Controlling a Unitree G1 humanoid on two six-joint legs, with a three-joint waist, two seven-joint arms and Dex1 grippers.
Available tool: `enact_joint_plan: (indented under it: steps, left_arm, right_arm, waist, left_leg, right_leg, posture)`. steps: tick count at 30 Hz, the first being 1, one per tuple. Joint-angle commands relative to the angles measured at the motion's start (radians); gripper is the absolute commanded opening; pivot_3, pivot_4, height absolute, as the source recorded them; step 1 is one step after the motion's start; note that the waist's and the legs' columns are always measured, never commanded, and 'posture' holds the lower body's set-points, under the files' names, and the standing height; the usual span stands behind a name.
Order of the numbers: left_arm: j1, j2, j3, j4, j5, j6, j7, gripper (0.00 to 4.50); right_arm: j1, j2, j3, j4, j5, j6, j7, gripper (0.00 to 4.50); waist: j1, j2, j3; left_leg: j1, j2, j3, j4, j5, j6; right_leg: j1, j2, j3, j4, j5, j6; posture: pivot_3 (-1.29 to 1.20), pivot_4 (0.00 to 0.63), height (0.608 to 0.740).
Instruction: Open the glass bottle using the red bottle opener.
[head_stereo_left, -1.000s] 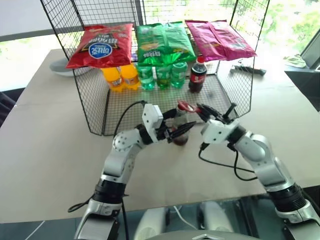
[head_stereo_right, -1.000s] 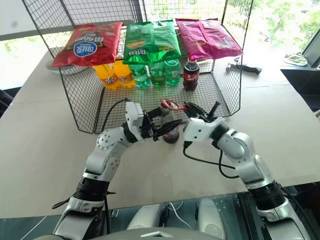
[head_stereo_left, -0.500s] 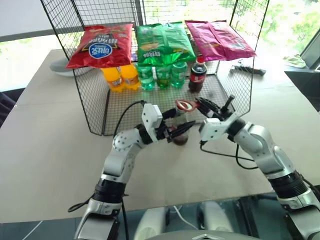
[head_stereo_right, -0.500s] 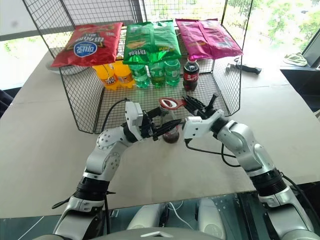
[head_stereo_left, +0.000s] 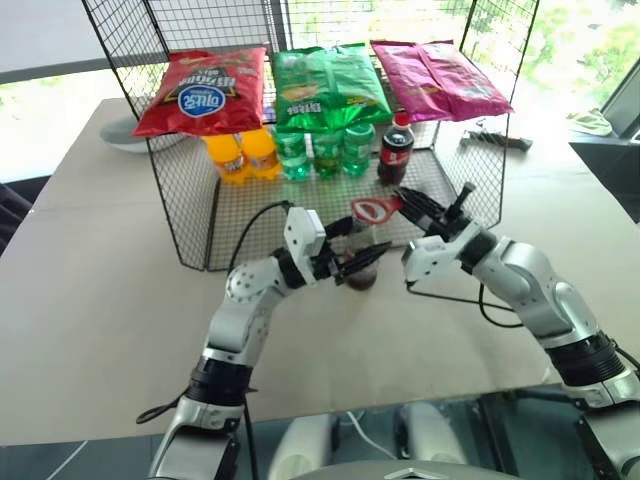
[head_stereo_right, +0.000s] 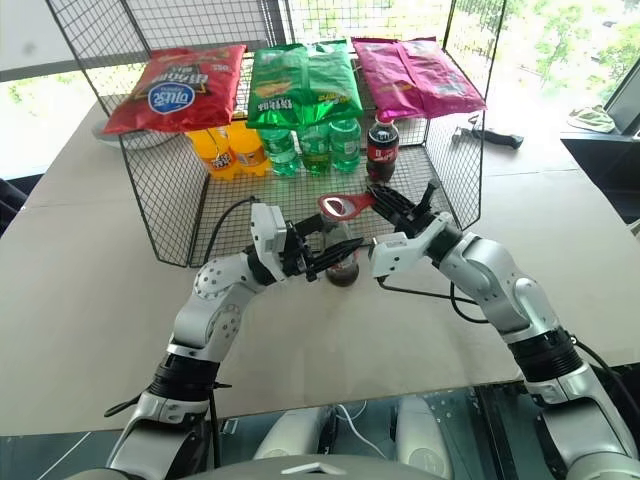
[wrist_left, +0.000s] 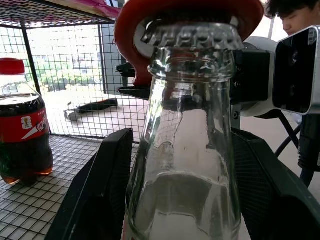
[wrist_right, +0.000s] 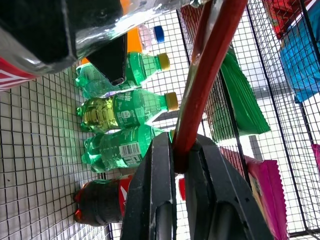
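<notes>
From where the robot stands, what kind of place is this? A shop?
Probably a mock shop corner in a bright, windowed room, not a real store: a wire rack on a plain table holds snack bags above a row of soft drink bottles.

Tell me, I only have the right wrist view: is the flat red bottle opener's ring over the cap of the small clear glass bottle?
Observer: Yes. In the left wrist view the flat red bottle opener has its ring over the crimped metal cap, which is still on.
Operator: Is the bottle held?
Observer: The left gripper clamps the small clear glass bottle, one black finger on each side.
Operator: Where does it stand?
Observer: On the beige table, at the front edge of the black wire rack.
</notes>
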Motion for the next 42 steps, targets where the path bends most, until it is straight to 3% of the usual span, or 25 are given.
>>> enact_joint_plan:
  steps: [1,24,42]
  left_arm:
    - [-0.003,0.002,-0.017,0.017,0.021,0.006,0.008,2.28]
    - [-0.003,0.002,-0.028,0.027,0.019,0.002,0.008,2.28]
    - [-0.001,0.000,-0.005,-0.003,-0.016,0.016,0.014,2.28]
  right_arm:
    - [-0.033,0.004,-0.017,-0.041,0.008,-0.028,-0.017,0.00]
    - [-0.156,-0.080,-0.115,-0.054,-0.038,-0.049,-0.078,0.00]
    - [-0.077,0.000,-0.136,-0.017,0.110,0.022,-0.094,0.00]
  waist:
    - [0.000,0.000,0.000]
    - [-0.001,0.000,0.000]
    - [0.000,0.000,0.000]
  left_leg:
    - [0.000,0.000,0.000,0.000,0.000,0.000]
    - [-0.001,0.000,0.000,0.000,0.000,0.000]
    - [-0.001,0.000,0.000,0.000,0.000,0.000]
  right_leg:
    - [0.000,0.000,0.000,0.000,0.000,0.000]
    - [0.000,0.000,0.000,-0.001,0.000,0.000]
    - [0.000,0.000,0.000,-0.001,0.000,0.000]
  posture:
    - [0.00,0.150,0.740]
    - [0.00,0.150,0.740]
    - [0.00,0.150,0.740]
